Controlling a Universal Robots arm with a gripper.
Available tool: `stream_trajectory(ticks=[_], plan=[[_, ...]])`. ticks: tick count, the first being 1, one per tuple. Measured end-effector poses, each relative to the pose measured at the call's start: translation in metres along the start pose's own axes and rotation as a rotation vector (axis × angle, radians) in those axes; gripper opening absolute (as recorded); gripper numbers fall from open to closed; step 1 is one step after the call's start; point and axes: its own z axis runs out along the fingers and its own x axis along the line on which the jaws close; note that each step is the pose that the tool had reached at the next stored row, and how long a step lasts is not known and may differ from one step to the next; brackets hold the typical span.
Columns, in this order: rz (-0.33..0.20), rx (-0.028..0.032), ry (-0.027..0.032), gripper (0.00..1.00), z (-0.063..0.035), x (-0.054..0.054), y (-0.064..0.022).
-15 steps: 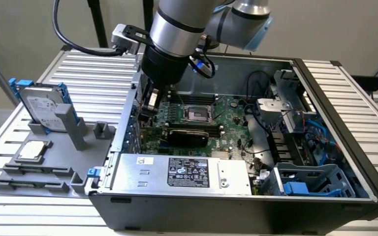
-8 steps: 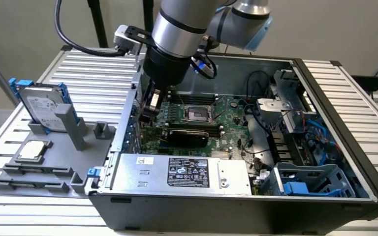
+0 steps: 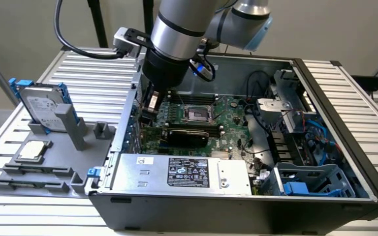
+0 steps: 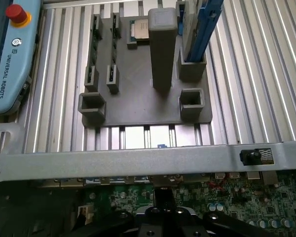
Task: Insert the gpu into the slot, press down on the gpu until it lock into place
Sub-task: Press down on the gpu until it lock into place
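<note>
The gpu [image 3: 187, 136] stands upright on the motherboard [image 3: 232, 118], apparently seated. We see the gripper [image 3: 151, 105] hovering beside it; its claw is shut.

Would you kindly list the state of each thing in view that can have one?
gpu: standing upright on the motherboard inside the case, not held.
computer case: side panel off, interior exposed.
processor socket: bare, no chip in it.
hard drive: standing upright in the grey holder.
processor chip: lying flat on the grey holder.
gripper: low over the motherboard by the case wall; jaws shut.
</note>
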Motion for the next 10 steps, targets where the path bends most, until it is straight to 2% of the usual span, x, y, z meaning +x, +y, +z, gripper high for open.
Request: stream_trajectory(ticks=[10], plan=[[0.026,-0.0037,0.0011,0.11,-0.0001,-0.0005,0.0004]])
